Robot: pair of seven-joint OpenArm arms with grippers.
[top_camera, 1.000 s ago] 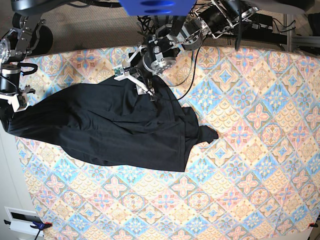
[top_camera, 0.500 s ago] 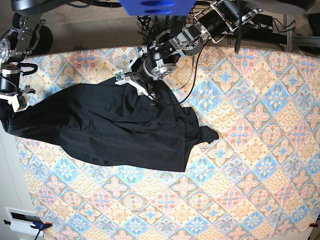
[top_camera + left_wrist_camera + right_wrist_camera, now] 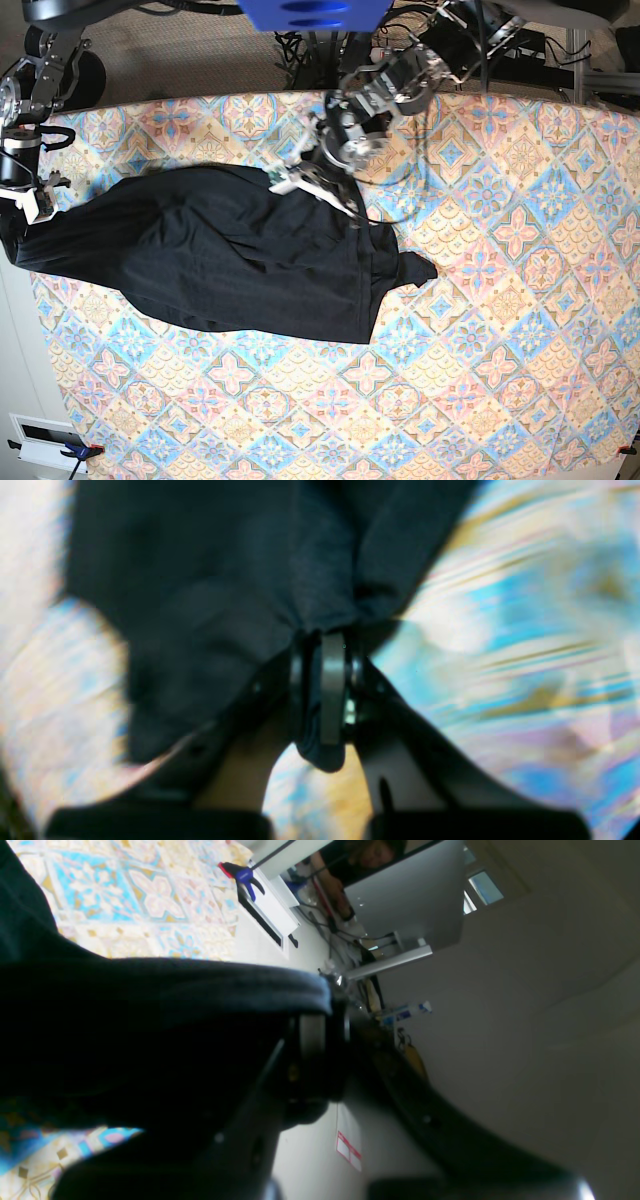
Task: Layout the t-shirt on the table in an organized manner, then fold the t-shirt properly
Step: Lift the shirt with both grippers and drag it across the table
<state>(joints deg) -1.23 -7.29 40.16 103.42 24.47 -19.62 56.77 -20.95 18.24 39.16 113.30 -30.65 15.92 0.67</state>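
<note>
On the patterned tabletop (image 3: 500, 300) the black t-shirt (image 3: 220, 260) lies spread toward the left; the left hand (image 3: 325, 680) pinches its upper edge, the right hand (image 3: 315, 1060) grips its far-left end.

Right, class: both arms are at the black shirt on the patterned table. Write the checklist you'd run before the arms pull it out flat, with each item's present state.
1. Left gripper shut on the t-shirt: ok, fabric is pinched between its jaws.
2. Right gripper shut on the t-shirt: ok.
3. Shirt lying flat: not ok, bunched and creased.
4. Sleeves laid out: not ok, one is twisted.
5. Shirt fully on the table: not ok, its end overhangs by the right gripper.
</note>
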